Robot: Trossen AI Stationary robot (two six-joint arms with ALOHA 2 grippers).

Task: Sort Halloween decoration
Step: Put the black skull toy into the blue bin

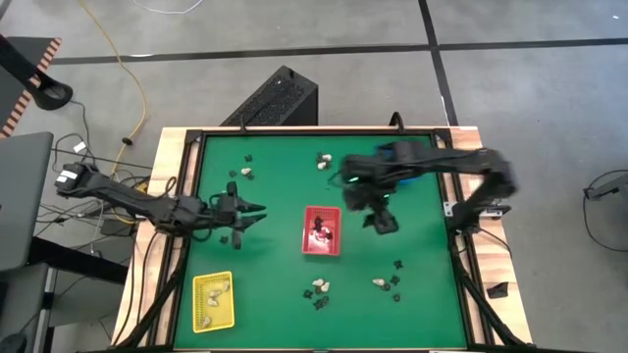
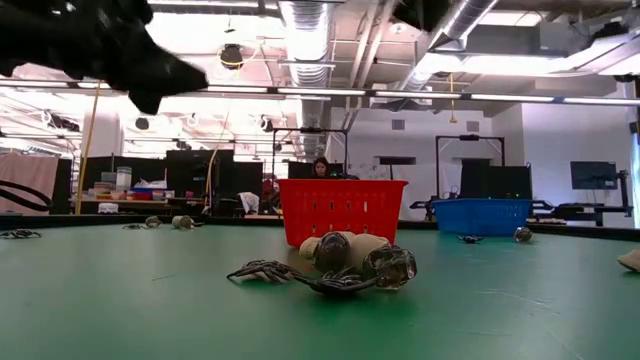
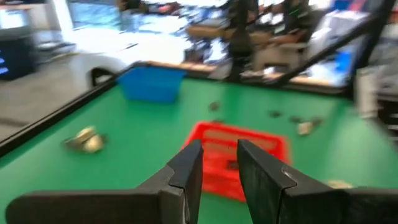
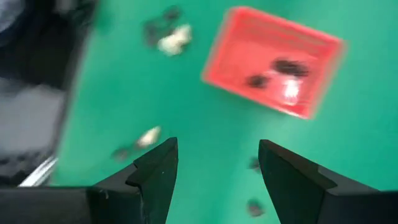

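The right tool [image 1: 381,222] hangs partly open and empty just right of the red tray [image 1: 322,231], while the left tool [image 1: 257,216], fingers slightly parted and empty, hovers to its left.

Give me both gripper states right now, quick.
Left gripper: partly closed, narrow gap, nothing visible between its fingers.
Right gripper: partly open, empty, above the green table.

right gripper [image 4: 214,171] jaws partly apart

We find one tray [image 1: 322,231] at the frame's centre, another tray [image 1: 213,301] at lower left, and decoration pieces [image 1: 319,287] scattered below centre and toward the upper middle.
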